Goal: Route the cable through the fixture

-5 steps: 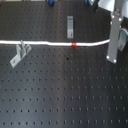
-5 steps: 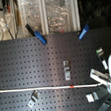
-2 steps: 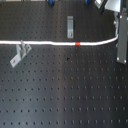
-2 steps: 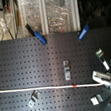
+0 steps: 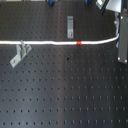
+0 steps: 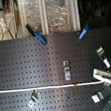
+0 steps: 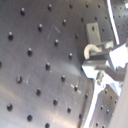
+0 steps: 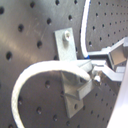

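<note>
The cable (image 5: 45, 43) is a thin white cord running across the black pegboard from the first exterior view's left edge, with a red band (image 5: 79, 43) on it. Its right end rises into my gripper (image 5: 120, 37), which is shut on it. The second exterior view shows the cable (image 6: 41, 87) leading to the gripper (image 6: 105, 79) at the second exterior view's right. In the second wrist view the cable (image 8: 30, 80) curls in a loop beside a metal bracket (image 8: 67, 42). The cable lies just in front of an upright bracket (image 5: 70, 26) and touches a bracket (image 5: 19, 52) near the first exterior view's left.
Two blue clamps (image 6: 38, 36) (image 6: 83, 31) lie at the board's far edge in the second exterior view. More small metal brackets (image 6: 101, 55) (image 6: 97, 97) sit close to the gripper. Shelves with clutter (image 6: 30, 9) stand behind the board.
The gripper has shifted a little toward the first exterior view's right, dragging the cable and its red band slightly the same way.
</note>
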{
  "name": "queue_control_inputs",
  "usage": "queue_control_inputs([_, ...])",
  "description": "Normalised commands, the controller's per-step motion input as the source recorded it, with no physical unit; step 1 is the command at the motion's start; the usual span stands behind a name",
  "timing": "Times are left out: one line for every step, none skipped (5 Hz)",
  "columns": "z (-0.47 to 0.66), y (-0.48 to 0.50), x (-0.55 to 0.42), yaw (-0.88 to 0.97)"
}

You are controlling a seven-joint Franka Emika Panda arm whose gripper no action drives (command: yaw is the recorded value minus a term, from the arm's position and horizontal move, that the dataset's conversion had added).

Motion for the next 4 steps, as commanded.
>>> queue_control_inputs([-0.13,0.012,0.291,0.0])
queue_control_inputs([-0.21,0.149,0.279,0.16])
queue_control_inputs([-0.12,-0.051,0.15,0.77])
queue_control_inputs([-0.1,-0.108,0.04,0.81])
